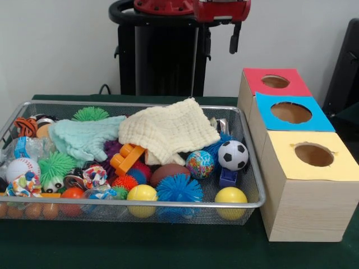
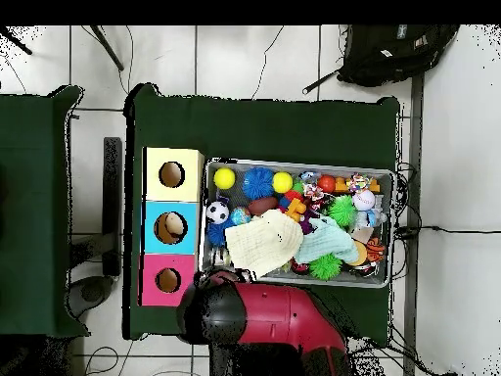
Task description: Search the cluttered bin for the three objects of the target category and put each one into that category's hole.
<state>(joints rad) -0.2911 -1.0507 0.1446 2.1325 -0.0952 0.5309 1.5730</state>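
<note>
Mostly we see clutter: the wire bin (image 1: 247, 204) hides toys beneath a mint cloth (image 1: 84, 137) and a cream cloth (image 1: 168, 130). Right of it, the three-hole box (image 1: 305, 207) runs lengthwise away. The gripper (image 1: 234, 38) is in view; it is open.

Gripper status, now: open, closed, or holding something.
Gripper: drawn back above the wire bin, holding nothing visible; it is open.

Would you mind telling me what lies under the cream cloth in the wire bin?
An orange plastic block pokes out from under the cream cloth's front edge. Anything else beneath the cloth is covered and cannot be seen.
</note>
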